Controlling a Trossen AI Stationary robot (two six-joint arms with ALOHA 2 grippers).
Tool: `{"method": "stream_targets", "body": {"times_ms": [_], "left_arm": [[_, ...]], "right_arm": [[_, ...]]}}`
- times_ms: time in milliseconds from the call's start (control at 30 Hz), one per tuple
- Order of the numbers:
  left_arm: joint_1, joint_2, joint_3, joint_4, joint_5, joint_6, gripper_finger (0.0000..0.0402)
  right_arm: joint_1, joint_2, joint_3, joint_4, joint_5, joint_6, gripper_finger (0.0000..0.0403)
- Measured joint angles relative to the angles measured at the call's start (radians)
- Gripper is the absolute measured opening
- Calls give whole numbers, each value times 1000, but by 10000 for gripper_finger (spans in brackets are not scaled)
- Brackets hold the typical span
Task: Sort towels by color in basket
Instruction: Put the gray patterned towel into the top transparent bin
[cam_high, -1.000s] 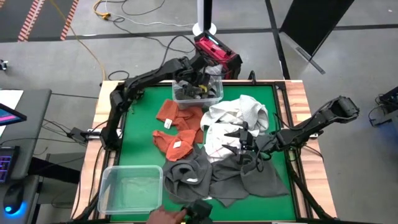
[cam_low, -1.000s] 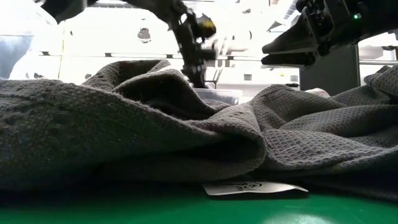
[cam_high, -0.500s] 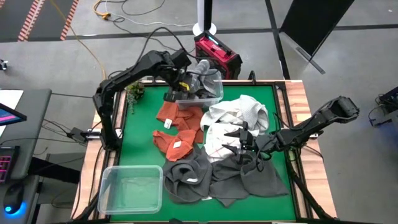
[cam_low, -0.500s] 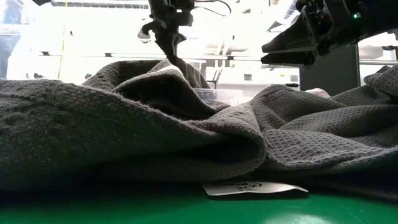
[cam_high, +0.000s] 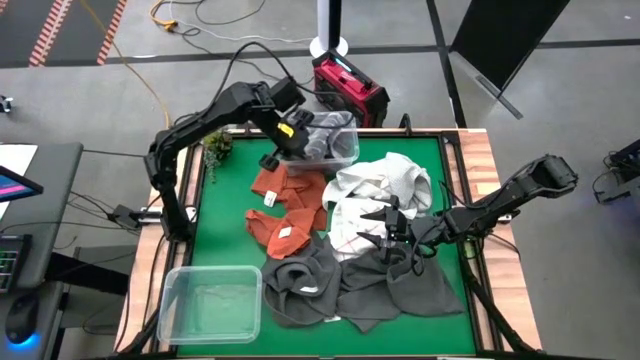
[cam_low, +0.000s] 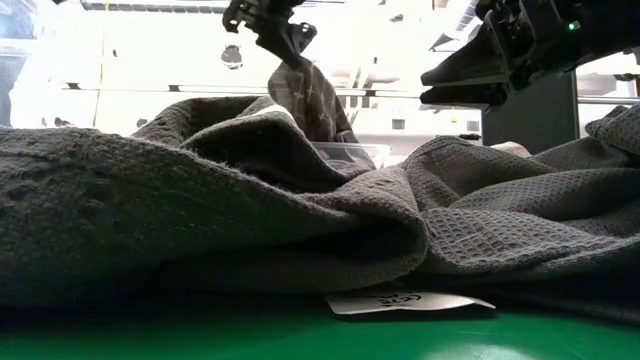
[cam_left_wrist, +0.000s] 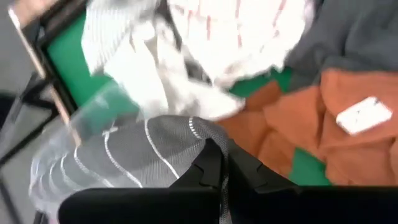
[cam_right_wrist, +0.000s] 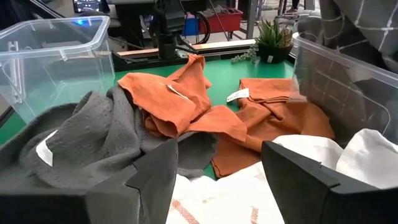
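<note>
The left hand (cam_high: 283, 133) is now lifting the grey plaid towel (cam_high: 322, 131) back up out of the far clear basket (cam_high: 345, 152), fingers pinched shut on it, where a second ago it was reaching down inside; so that cloth is leaving the bin; the right hand (cam_high: 385, 232) is hovering spread open over the bench's (cam_high: 230, 185) pile.

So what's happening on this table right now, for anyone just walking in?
The left hand is shut on a grey plaid towel, holding it up over the clear bin at the table's far edge. The right hand hovers open above the pile of white towels and dark grey towels. Two rust orange towels lie on the green mat, and a second clear bin sits empty at the near left corner.
</note>
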Motion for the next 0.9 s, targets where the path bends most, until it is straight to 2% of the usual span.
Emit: {"method": "stream_targets", "body": {"times_ms": [133,300,400,500,600,667,800,900], "left_arm": [[24,45,0,44,29,-78,0],[112,107,0,70,208,-150,0],[172,147,0,184,206,-253,0],[229,183,-1,349,137,-392,0],[251,209,1,456,-38,-495,0],[248,232,1,468,-159,-502,0],[207,280,-1,446,-262,-428,0],[164,311,-1,445,-339,-248,0]], "right_arm": [[0,0,0,2,0,1,260],[0,0,0,3,0,9,260],[0,0,0,3,0,9,260],[0,0,0,3,0,9,260],[0,0,0,0,0,9,260],[0,0,0,-3,0,9,260],[-1,0,0,-8,0,8,260],[-1,0,0,-9,0,8,260]]}}
